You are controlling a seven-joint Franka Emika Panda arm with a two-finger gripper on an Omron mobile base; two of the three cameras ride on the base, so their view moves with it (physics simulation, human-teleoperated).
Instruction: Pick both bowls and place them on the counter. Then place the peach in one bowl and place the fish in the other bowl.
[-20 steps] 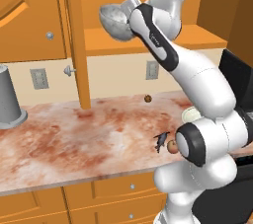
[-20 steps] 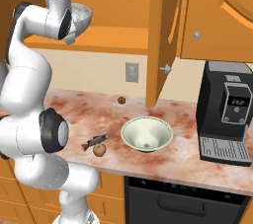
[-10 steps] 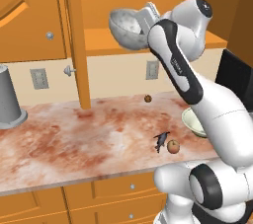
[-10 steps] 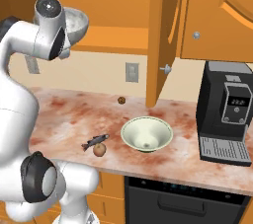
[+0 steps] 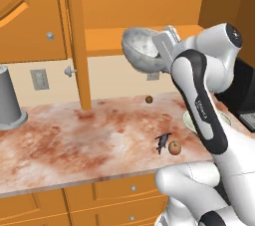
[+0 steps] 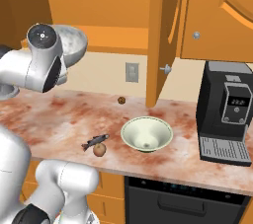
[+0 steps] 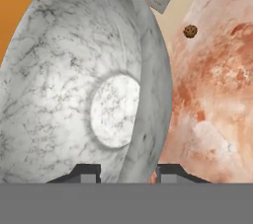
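we see the end effector (image 7: 126, 172) clamped on the rim of the deep grey-white marbled stone-look bowl (image 5: 141, 49), held high above the reddish mottled marble-look worktop (image 5: 74, 140). on that worktop, the small orange-red peach (image 6: 100, 150) touches the slender dark grey fish (image 6: 95, 141), just beside the wide pale green-cream bowl (image 6: 147, 133).

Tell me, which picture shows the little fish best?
The right base view: the fish lies in the open on the counter, tail visible, beside the peach. The left base view shows it too, smaller.
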